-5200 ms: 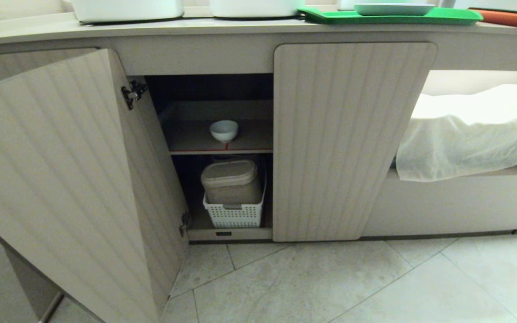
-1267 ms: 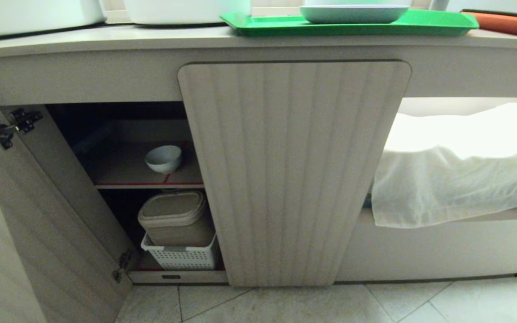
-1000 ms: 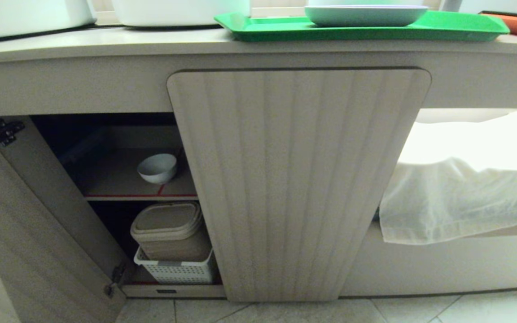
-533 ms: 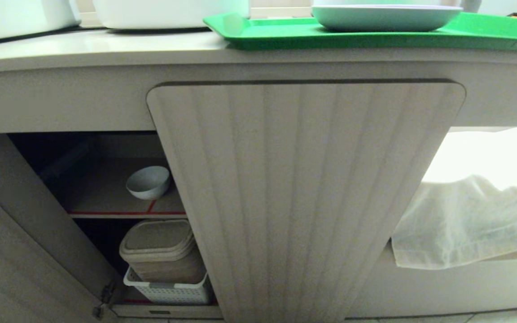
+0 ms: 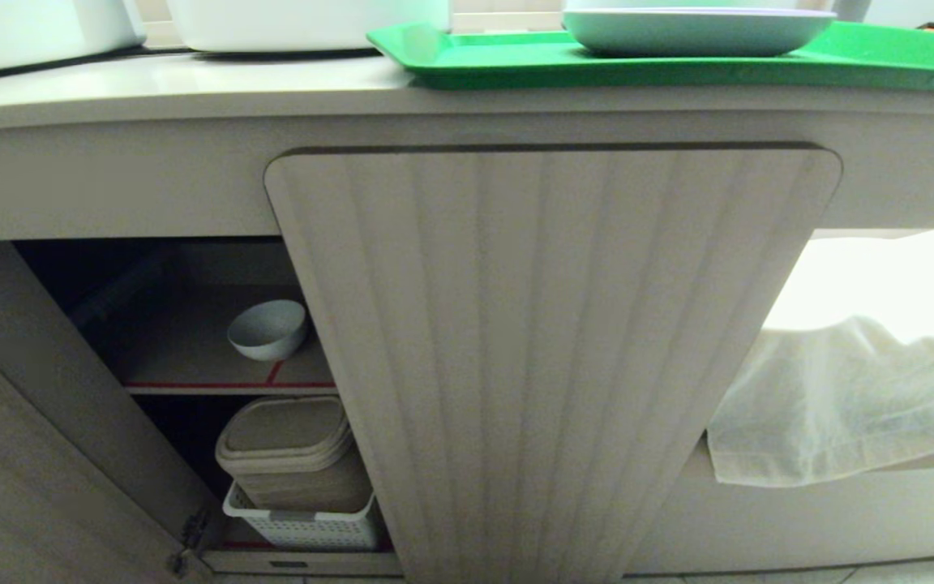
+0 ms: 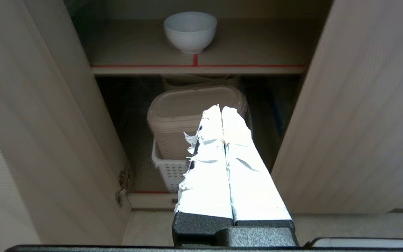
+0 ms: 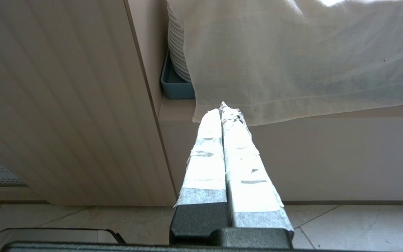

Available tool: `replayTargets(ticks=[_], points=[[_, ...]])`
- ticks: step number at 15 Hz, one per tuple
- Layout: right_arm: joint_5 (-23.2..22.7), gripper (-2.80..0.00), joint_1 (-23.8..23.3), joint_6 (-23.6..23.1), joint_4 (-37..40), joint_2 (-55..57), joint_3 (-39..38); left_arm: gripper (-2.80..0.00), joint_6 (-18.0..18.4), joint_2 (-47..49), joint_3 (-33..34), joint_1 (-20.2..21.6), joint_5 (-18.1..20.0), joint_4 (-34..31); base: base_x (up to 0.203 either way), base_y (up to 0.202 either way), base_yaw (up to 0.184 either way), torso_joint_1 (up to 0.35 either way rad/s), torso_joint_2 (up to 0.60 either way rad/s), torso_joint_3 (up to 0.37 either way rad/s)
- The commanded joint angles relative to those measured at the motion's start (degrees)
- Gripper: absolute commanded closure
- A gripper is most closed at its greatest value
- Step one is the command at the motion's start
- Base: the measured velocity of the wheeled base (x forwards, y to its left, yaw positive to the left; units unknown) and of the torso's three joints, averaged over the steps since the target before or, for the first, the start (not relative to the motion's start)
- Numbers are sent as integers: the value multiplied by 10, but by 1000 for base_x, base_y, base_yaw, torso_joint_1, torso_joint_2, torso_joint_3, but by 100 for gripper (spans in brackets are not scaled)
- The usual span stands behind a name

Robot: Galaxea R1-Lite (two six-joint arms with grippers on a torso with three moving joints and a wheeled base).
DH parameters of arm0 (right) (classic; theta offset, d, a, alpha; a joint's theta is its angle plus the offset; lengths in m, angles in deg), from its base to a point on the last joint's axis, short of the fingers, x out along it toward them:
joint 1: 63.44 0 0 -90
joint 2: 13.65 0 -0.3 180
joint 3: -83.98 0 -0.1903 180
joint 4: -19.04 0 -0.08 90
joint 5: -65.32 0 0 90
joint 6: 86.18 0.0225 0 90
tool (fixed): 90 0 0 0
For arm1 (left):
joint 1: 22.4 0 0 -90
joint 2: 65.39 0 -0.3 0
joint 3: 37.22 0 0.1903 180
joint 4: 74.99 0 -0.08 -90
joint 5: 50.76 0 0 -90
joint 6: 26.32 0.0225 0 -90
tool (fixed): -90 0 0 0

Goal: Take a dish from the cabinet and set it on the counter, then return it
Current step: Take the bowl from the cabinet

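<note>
- Step in hand: the approach to the cabinet (image 5: 548,349); its left door (image 6: 40,115) stands open, its right door shut, and nothing is picked up yet
- My left gripper (image 6: 221,109): taped fingers pressed together, holding nothing, hanging outside the open bay and aimed at the lidded beige container (image 6: 187,115) in the white perforated basket (image 6: 166,168) below the shelf
- My right gripper (image 7: 224,109): fingers together, empty, parked before the white cloth (image 7: 292,59) beside the shut door
- The dish (image 6: 190,30): small white bowl, glossy, deep, on a narrow foot, upright; it stands alone on the red-edged inner shelf (image 6: 198,65), near the front edge, over the tape cross-mark
- Next move, as I judge it: raise my left gripper to shelf level, part the fingers, take the rim
- The counter (image 5: 191,89): overhead, carrying a green tray (image 5: 516,65) with a pale plate (image 5: 694,31)
</note>
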Motion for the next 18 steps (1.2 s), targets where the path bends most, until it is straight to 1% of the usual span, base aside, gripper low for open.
replayTargets(ticks=[1, 4, 7, 9, 13, 14, 15, 16, 17, 18], points=[[0, 0, 0, 0, -1, 0, 0, 0, -3, 30, -51, 0, 15, -4, 0, 0, 0, 0, 0, 0], [0, 0, 0, 0, 0, 0, 0, 0, -11, 139, -122, 1, 21, -8, 0, 0, 0, 0, 0, 0], [0, 0, 0, 0, 0, 0, 0, 0, -35, 262, -175, 3, 4, -13, 0, 0, 0, 0, 0, 0], [0, 0, 0, 0, 0, 0, 0, 0, -54, 329, -183, 4, -2, -14, 0, 0, 0, 0, 0, 0], [0, 0, 0, 0, 0, 0, 0, 0, -96, 459, -184, 3, 2, -8, 0, 0, 0, 0, 0, 0], [0, 0, 0, 0, 0, 0, 0, 0, -122, 489, -179, 2, 4, 6, 0, 0, 0, 0, 0, 0], [0, 0, 0, 0, 0, 0, 0, 0, -163, 522, -170, 3, 5, 32, 0, 0, 0, 0, 0, 0], [0, 0, 0, 0, 0, 0, 0, 0, -212, 555, -159, 3, 4, 75, 0, 0, 0, 0, 0, 0], [0, 0, 0, 0, 0, 0, 0, 0, -247, 579, -148, 4, 4, 119, 0, 0, 0, 0, 0, 0], [0, 0, 0, 0, 0, 0, 0, 0, -270, 605, -141, 4, 3, 148, 0, 0, 0, 0, 0, 0]])
